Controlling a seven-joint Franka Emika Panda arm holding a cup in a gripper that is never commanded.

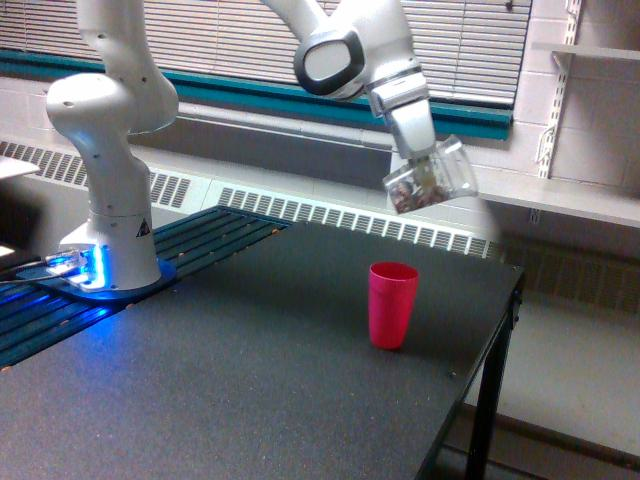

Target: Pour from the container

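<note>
Above the table (250,400), the gripper (425,165) was clenched on the container (430,182), which hung tilted over the cup (392,303), seemingly offset toward the exterior view's right, mouth direction unclear.

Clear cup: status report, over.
Gripper shut on clear cup, tilted, brownish pieces inside. Held above pink cup, offset toward the exterior view's right. Nothing between them.
</note>
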